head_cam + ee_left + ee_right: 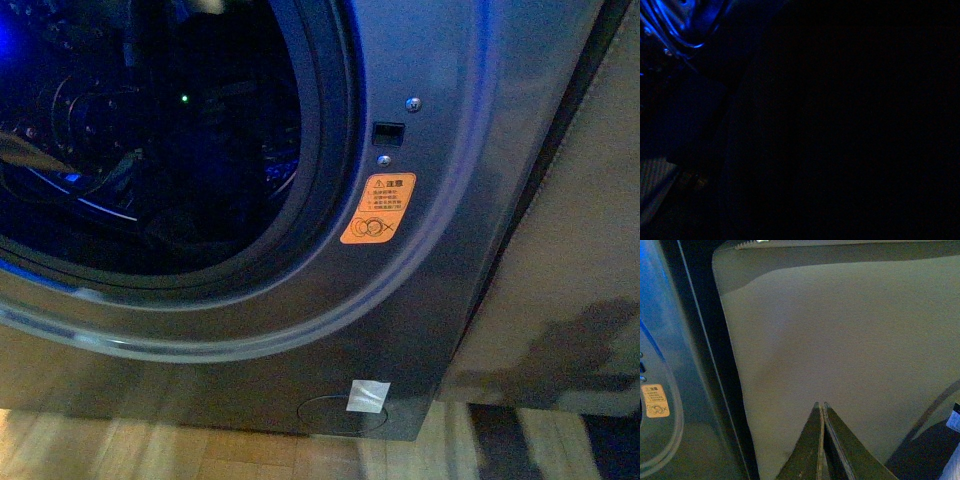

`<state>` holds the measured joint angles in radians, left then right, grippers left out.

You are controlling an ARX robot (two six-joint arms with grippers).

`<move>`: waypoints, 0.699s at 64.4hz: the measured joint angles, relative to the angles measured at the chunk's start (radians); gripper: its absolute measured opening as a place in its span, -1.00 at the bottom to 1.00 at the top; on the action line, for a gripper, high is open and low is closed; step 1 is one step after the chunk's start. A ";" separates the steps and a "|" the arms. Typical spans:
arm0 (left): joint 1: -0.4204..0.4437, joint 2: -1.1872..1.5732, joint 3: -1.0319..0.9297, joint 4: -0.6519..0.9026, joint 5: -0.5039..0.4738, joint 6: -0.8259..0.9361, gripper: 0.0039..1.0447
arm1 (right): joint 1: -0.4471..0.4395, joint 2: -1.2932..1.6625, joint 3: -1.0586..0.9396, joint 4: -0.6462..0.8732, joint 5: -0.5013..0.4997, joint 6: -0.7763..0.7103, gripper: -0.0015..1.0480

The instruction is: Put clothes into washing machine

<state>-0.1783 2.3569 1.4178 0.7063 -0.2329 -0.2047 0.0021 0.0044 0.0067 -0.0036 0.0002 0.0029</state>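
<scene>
- The washing machine (440, 150), a silver-grey front-loader, filled most of the front view, its large round port (150, 140) open at the upper left.
- A dark rubber rim (335, 130) ringed the port; the inside of the drum was dim, lit with blue glints and one small green point of light.
- An orange warning sticker (378, 208) sat on the front panel just right of the rim, below a small black latch slot (388, 132) and two screws.
- A white label (367, 397) was stuck near the bottom edge of the panel, over a round cap.
- The machine stood on a pale wooden floor (120, 445); a smooth, hard beige surface (570, 280) stood just beside its right side.
- The clothes could not be made out in any view; dark shapes inside the port were too dim to identify.
- The left wrist view was dark, and nothing was read from it. The left gripper was not seen, so the state of its jaws could not be told.
- The right gripper (822, 407) appeared in the right wrist view with its two fingers (807, 450) pressed together at the tips, holding nothing.
- The right gripper pointed at the beige surface, to the right of the machine's side edge and sticker.
</scene>
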 joint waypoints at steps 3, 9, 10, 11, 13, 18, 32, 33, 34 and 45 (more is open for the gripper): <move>-0.006 0.006 0.014 -0.002 0.000 0.008 -0.79 | 0.000 0.000 0.000 0.000 0.000 0.000 -0.95; -0.016 0.018 0.041 -0.002 0.000 0.021 -0.79 | 0.000 0.000 0.000 0.000 0.000 0.000 -0.95; -0.018 0.019 0.044 -0.003 0.000 0.022 -0.79 | 0.000 0.000 0.000 0.000 0.000 0.000 -0.95; -0.021 0.022 0.049 -0.003 0.001 0.026 -0.79 | 0.000 0.000 0.000 0.000 0.000 0.000 -0.95; -0.023 0.023 0.053 -0.003 0.001 0.028 -0.79 | 0.000 0.000 0.000 0.000 0.000 0.000 -0.95; -0.034 0.029 0.063 0.001 0.005 0.056 -0.79 | 0.000 0.000 0.000 0.000 0.000 0.000 -0.95; -0.049 0.049 0.086 0.019 -0.002 0.183 -0.79 | 0.000 0.000 0.000 0.000 0.000 0.000 -0.95; -0.049 0.050 0.088 0.019 -0.001 0.190 -0.78 | 0.000 0.000 0.000 0.000 0.000 0.000 -0.95; -0.049 0.051 0.090 0.018 -0.002 0.194 -0.75 | 0.000 0.000 0.000 0.000 0.000 0.000 -0.95; -0.045 0.053 0.093 0.009 -0.008 0.251 -0.21 | 0.000 0.000 0.000 0.000 0.000 0.000 -0.95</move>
<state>-0.2237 2.4100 1.5112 0.7155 -0.2409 0.0460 0.0021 0.0044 0.0067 -0.0036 0.0002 0.0025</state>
